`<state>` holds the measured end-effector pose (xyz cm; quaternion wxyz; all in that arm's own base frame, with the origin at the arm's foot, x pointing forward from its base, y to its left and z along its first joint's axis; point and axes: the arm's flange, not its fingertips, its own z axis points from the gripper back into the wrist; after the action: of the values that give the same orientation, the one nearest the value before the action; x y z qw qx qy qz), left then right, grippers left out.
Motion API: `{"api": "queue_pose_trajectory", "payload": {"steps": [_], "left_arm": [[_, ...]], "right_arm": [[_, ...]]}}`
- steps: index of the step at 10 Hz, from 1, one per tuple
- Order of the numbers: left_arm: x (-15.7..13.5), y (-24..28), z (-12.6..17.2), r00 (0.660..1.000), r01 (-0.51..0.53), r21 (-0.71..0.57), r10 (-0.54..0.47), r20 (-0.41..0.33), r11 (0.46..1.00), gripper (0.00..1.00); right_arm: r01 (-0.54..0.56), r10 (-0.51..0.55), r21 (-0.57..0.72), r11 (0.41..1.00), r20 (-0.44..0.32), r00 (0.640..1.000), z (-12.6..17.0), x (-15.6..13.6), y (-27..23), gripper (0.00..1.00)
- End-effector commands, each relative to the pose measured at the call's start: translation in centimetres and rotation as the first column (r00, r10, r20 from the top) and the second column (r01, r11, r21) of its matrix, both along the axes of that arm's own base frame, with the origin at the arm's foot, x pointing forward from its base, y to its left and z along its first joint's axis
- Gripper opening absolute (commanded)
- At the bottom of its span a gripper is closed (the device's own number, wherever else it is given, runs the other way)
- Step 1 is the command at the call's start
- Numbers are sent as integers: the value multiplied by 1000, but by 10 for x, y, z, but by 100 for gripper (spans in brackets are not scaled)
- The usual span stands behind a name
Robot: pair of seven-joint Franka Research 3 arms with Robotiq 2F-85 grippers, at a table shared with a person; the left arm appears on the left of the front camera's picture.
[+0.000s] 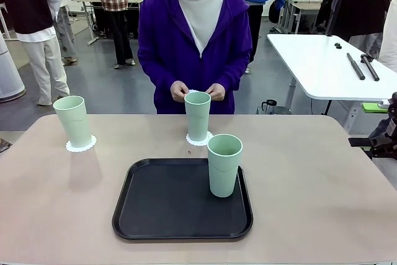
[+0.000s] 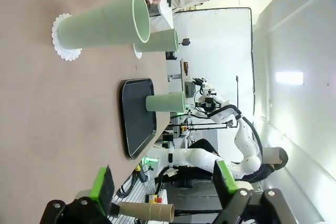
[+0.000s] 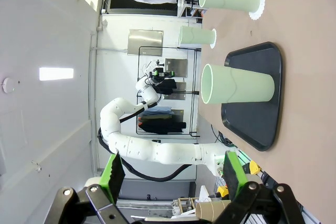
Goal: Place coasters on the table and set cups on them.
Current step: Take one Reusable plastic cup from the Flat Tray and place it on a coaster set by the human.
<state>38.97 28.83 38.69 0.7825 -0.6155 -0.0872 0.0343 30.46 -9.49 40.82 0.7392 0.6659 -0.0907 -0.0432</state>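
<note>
Three mint-green cups stand on the table (image 1: 310, 184). The left cup (image 1: 73, 122) rests on a lacy white coaster (image 1: 81, 144). At the far middle, a second cup (image 1: 198, 115) stands on another coaster (image 1: 199, 139). The third cup (image 1: 224, 164) stands upright on the black tray (image 1: 161, 203), with no coaster under it. My left gripper (image 2: 164, 182) hangs open off the table's left side, with the left cup (image 2: 102, 24) ahead of it. Off the right side my right gripper (image 3: 173, 174) is open too, facing the tray cup (image 3: 239, 84). Neither holds anything.
A person in a purple jacket stands at the far edge, both hands (image 1: 198, 91) together just behind the middle cup, holding something small and white. Dark parts of my right arm (image 1: 388, 131) show at the right edge. A white table with tools (image 1: 322, 60) stands behind.
</note>
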Motion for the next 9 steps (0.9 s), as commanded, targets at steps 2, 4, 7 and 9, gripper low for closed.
{"api": "queue_pose_trajectory", "payload": {"steps": [2, 4, 7, 9], "left_arm": [[-2, -1, -1, 1000, 0, -7, 0, -1, 1000, 100], [-2, -1, -1, 1000, 0, -7, 0, -1, 1000, 100], [-2, -1, -1, 1000, 0, -7, 0, -1, 1000, 100], [-2, -1, -1, 1000, 0, -7, 0, -1, 1000, 100]], "right_arm": [[-1, 1, 8, 1000, 16, 1000, -1, 1, 0, 100], [-1, 1, 8, 1000, 16, 1000, -1, 1, 0, 100], [-1, 1, 8, 1000, 16, 1000, -1, 1, 0, 100], [-1, 1, 8, 1000, 16, 1000, -1, 1, 0, 100]]}}
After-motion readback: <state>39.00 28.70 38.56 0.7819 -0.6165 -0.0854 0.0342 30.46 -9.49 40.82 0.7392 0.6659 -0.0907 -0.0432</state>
